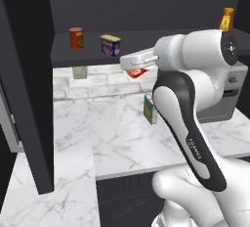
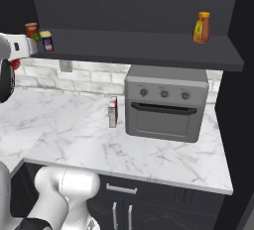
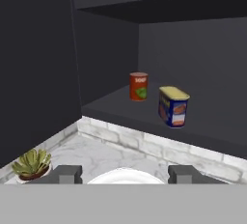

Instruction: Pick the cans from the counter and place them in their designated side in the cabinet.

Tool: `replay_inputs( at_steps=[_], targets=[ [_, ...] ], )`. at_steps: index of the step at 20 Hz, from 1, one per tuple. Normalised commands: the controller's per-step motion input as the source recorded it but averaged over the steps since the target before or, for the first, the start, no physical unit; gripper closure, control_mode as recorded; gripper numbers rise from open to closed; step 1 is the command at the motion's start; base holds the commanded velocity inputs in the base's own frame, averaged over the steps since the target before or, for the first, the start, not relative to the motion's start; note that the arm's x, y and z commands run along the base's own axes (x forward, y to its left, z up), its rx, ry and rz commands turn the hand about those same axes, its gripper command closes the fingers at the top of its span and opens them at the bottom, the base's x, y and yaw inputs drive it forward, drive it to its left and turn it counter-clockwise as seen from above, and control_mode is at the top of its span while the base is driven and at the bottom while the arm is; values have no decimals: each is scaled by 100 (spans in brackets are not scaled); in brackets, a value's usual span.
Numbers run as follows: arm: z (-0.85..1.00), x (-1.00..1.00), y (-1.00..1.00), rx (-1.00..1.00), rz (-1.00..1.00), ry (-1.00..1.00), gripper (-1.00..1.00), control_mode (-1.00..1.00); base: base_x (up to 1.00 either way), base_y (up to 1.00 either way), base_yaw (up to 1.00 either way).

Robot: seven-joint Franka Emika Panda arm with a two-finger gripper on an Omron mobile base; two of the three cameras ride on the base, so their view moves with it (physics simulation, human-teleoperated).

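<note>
Gripping apparently: pincer point(image 3: 124, 174) part-open | short red can point(image 1: 136, 72) between fingers

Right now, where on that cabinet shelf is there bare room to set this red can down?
The shelf is bare between the yellow-topped tin and the orange bottle. It is crowded at the left end, where the soup can stands beside the tin.

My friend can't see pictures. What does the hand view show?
The hand holds a white-topped can below a dark cabinet shelf with an orange-red can and a yellow-topped blue tin. A small plant sits lower left.
</note>
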Motion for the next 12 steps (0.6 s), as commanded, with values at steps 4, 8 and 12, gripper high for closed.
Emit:
replay_inputs(
  at_steps=[4, 8, 12],
  targets=[
    [0, 14, 2, -2, 2, -1, 100, -100, 0, 0, 0],
    [3, 13, 5, -2, 2, -1, 100, -100, 0, 0, 0],
    [8, 7, 9, -2, 2, -1, 100, -100, 0, 0, 0]
  ],
)
